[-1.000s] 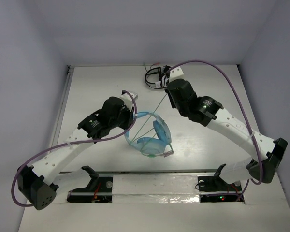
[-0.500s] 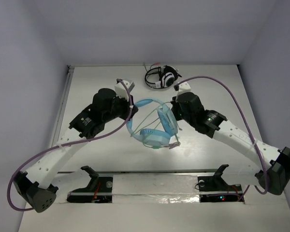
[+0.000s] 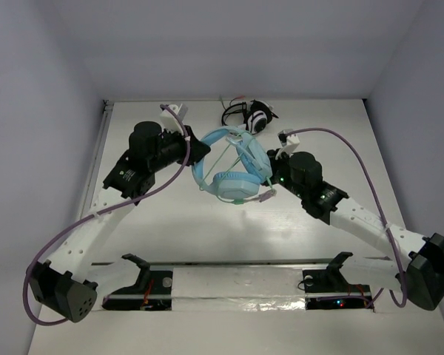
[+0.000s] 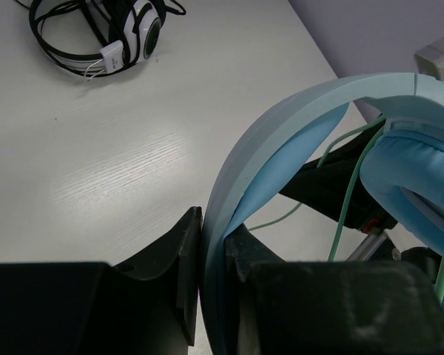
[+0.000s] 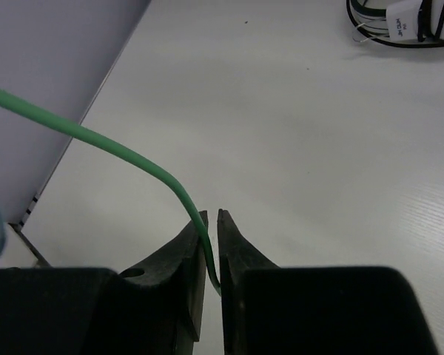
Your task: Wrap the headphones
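The light blue headphones [image 3: 233, 185] hang lifted above the table's middle, headband [image 4: 296, 126] up and to the left. My left gripper [image 3: 196, 151] is shut on that headband, which is pinched flat between its fingers [image 4: 181, 251]. The pale green cable [image 5: 118, 151] crosses the earcups [image 4: 414, 177] in several strands. My right gripper [image 3: 275, 177] sits just right of the earcups. Its jaws stand a narrow gap apart, and the cable runs down between them from the left finger [image 5: 192, 244] across to the other one. The cable's plug end [image 3: 266, 196] dangles below the earcups.
Smaller black-and-white headphones [image 3: 248, 118] lie at the table's far edge, just behind the blue pair; they also show in the left wrist view [image 4: 103, 37]. Grey walls close the table on three sides. A purple cable loops off each arm.
The left arm carried the headphones away from the bases toward the far side. The right gripper swung from behind them round to their right side, and its jaws have eased slightly apart.
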Robot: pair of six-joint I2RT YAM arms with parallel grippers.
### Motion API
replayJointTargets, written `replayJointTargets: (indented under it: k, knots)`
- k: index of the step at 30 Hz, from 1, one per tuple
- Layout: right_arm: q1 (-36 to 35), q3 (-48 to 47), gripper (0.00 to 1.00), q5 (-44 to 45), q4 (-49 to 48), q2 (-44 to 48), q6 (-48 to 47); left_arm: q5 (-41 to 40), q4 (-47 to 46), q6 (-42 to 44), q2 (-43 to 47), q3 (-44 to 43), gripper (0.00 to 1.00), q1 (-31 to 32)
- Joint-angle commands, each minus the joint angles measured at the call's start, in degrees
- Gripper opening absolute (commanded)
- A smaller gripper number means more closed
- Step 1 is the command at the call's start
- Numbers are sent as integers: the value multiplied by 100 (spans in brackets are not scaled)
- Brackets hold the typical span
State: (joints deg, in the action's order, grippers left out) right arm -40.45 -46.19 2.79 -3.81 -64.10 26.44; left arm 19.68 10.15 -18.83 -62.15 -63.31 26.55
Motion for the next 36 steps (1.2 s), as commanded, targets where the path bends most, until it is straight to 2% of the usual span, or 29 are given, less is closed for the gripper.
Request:
replayJointTargets:
  k: [1,2,4,5,13,21,24,30,31,36]
  knots:
    - [194,303,17,-498,-1251,-103,283,352,-1025,-613,98,-331,0,-18]
    - [265,374,17,-542,-1410,-129,283,361,-1024,-596,98,-410,0,-18]
    - [344,462,27,-638,-1744,-191,248,361,-832,-604,72,-489,0,-18]
    - [405,514,27,-691,-1824,-261,239,361,-822,-648,71,-542,0,-18]
    - [467,910,29,-929,-2606,-455,283,36,-699,-876,-34,-788,0,-18]
    - [467,1122,28,-903,-2941,-569,336,-17,-796,-1079,-60,-806,0,-18]
    - [467,1113,27,-737,-3002,-622,336,-26,-822,-1114,-52,-788,0,-18]
    - [467,1007,32,-350,-2678,-727,213,-69,-708,-1123,-43,-893,0,-18]
    - [467,1068,38,-314,-2625,-605,204,-122,-647,-1105,-25,-920,0,-18]
    - [467,1384,47,81,-2343,-51,204,-202,-620,-1097,54,-990,0,-18]
